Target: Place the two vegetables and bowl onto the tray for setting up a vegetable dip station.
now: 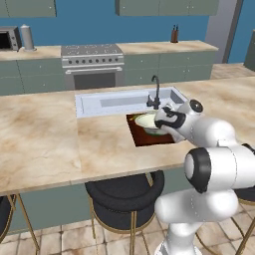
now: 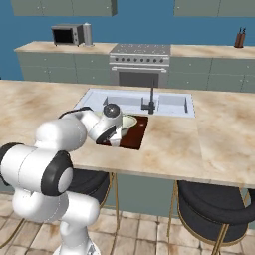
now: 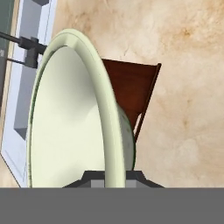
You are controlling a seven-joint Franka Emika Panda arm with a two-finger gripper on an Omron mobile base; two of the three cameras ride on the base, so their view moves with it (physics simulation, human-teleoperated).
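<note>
- No brand, label or writing can be read on anything.
- The arm reaches forward and low over the counter (image 1: 45,134), wrist bent down above the tray (image 1: 144,135).
- The gripper (image 3: 114,177) pinches the rim of the bowl (image 3: 70,118), one finger on each side.
- The bowl is over the tray, just beside the sink (image 1: 114,102) and faucet (image 1: 155,92); whether it touches the tray cannot be told.

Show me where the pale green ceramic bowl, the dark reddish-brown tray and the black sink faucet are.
pale green ceramic bowl (image 3: 70,127): hand view, inner wall.
dark reddish-brown tray (image 2: 135,135): right base view, bare surface near the right edge.
black sink faucet (image 1: 156,92): left base view, upright stem.
</note>
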